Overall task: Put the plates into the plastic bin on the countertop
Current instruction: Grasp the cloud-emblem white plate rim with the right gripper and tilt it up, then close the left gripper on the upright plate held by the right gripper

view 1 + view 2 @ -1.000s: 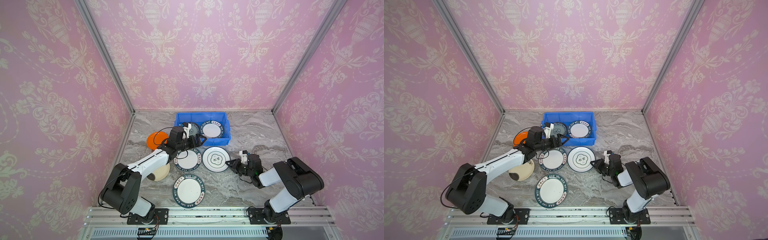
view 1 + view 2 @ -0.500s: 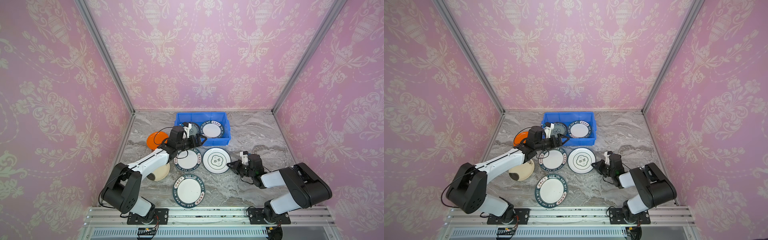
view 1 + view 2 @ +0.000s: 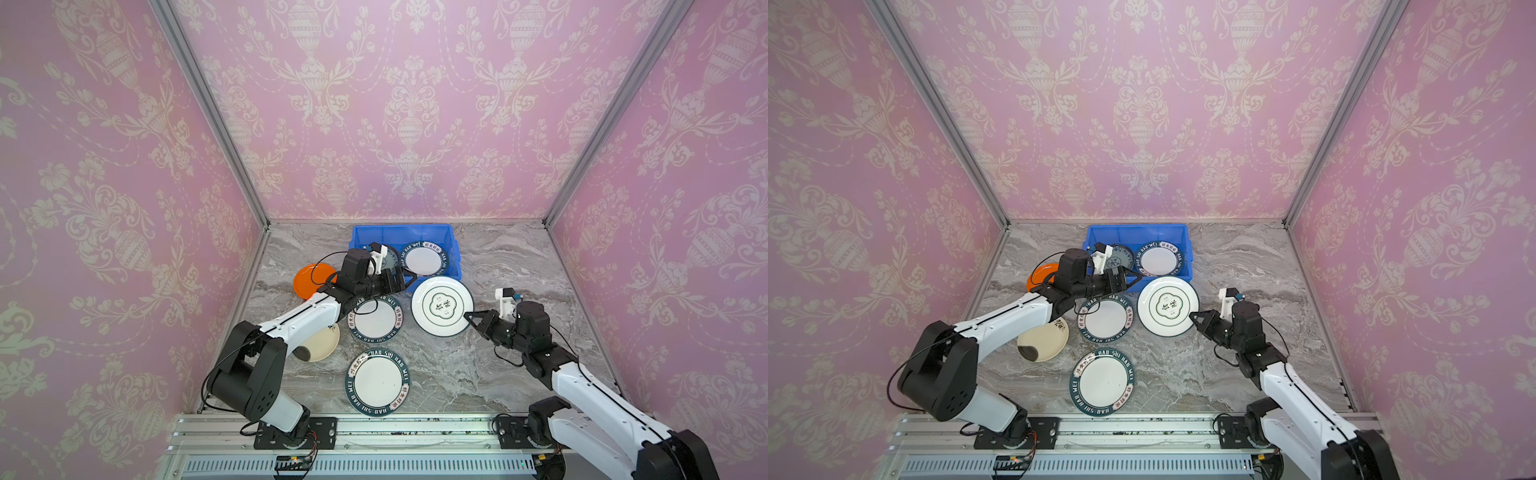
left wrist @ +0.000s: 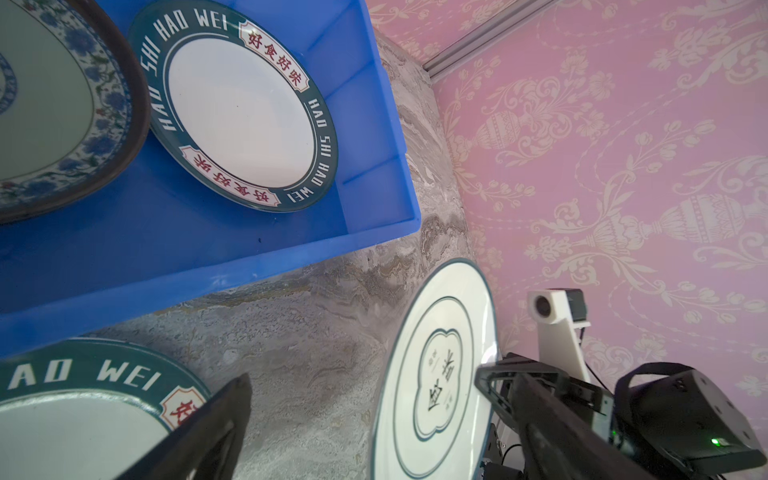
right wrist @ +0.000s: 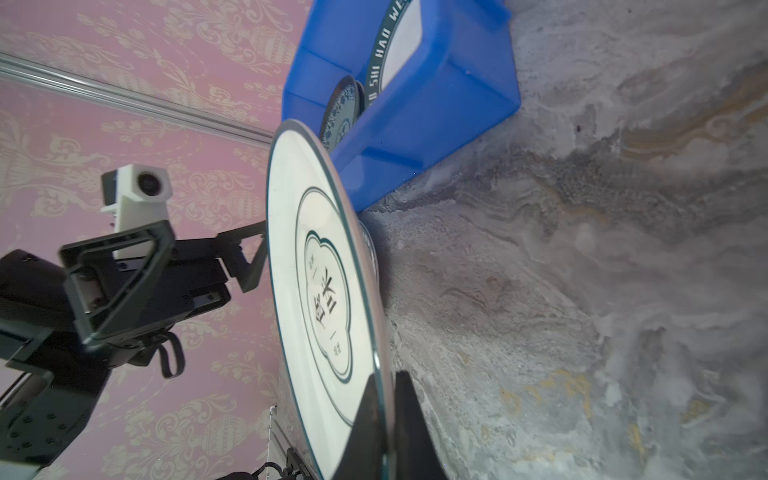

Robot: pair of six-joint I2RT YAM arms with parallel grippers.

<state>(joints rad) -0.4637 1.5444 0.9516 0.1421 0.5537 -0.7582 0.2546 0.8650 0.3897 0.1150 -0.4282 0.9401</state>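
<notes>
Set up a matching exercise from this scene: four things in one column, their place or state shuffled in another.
1. emblem plate
2. orange plate
3. blue-patterned plate
4. left gripper

a. inside the plastic bin
b. open, holding nothing
c. rim pinched by the right gripper
d. on the countertop, outside the bin

Pairs: 1-c, 2-d, 3-a, 4-b

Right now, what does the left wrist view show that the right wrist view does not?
Left wrist only: a lettered plate on the counter, and the right arm's camera. Right wrist only: the left arm's camera. Both: the counter, the blue bin, the teal-rimmed plate and flowered plate inside it, and the emblem plate, pinched by the right gripper.
</notes>
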